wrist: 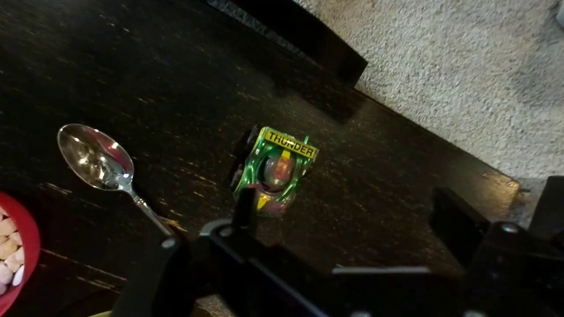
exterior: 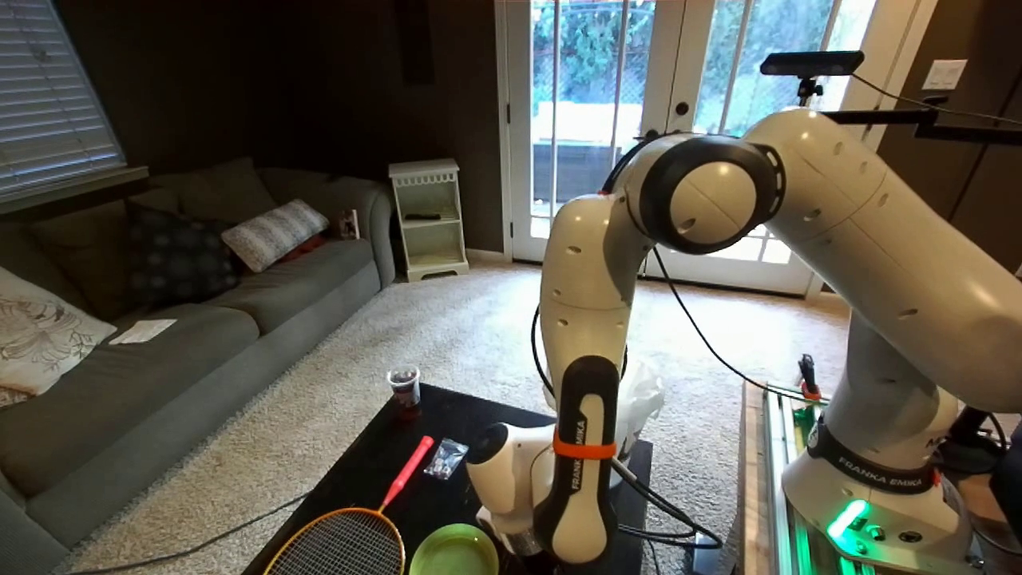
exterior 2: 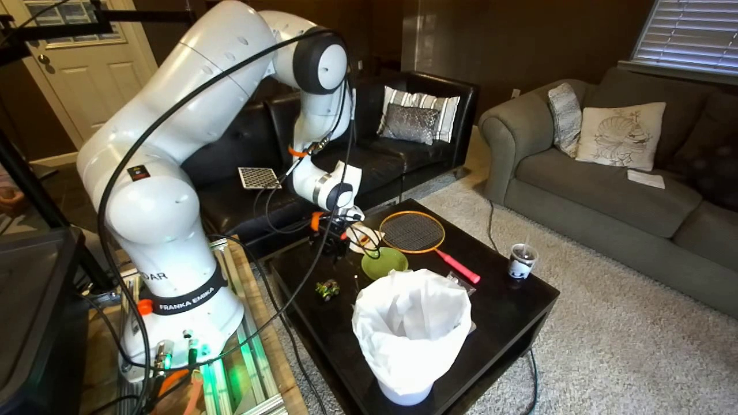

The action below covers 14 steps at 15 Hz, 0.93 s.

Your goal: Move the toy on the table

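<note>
The toy is a small green toy car with a yellow THUNDER label [wrist: 280, 169]. It sits on the black table [wrist: 185, 88] near an edge, and it also shows in an exterior view [exterior 2: 327, 290]. My gripper [wrist: 348, 204] is open, its two black fingers wide apart with nothing between them. It hangs above the table. In the wrist view the left fingertip overlaps the near end of the car, and the right fingertip is well to its right. In an exterior view the gripper [exterior 2: 331, 245] is above and behind the car. The arm hides the car in an exterior view.
A white bin with a bag [exterior 2: 412, 323] stands on the table. A green bowl [exterior 2: 385, 265], a racket [exterior 2: 412, 232], a cup [exterior 2: 522, 262] and a small packet [exterior: 445, 459] are around. A spoon [wrist: 99, 160] and a red bowl of pebbles [wrist: 33, 246] lie left of the car.
</note>
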{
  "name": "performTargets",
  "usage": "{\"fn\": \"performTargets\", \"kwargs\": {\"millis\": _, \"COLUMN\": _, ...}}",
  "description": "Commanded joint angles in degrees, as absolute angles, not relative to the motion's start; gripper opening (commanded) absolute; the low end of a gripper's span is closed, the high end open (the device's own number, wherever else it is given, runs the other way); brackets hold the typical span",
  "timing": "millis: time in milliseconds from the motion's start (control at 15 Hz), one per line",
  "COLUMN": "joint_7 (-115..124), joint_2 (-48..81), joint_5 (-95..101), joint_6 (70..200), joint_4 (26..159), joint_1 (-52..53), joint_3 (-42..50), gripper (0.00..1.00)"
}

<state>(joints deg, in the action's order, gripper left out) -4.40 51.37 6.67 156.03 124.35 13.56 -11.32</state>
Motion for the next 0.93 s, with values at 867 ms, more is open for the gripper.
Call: {"fn": "performTargets", "kwargs": {"millis": 867, "joint_7": 5.6, "joint_2": 66.3, "joint_5": 3.5, "joint_6": 174.2, "joint_4": 117.2, "joint_1": 19.3, "joint_3": -6.6, "gripper": 1.00}}
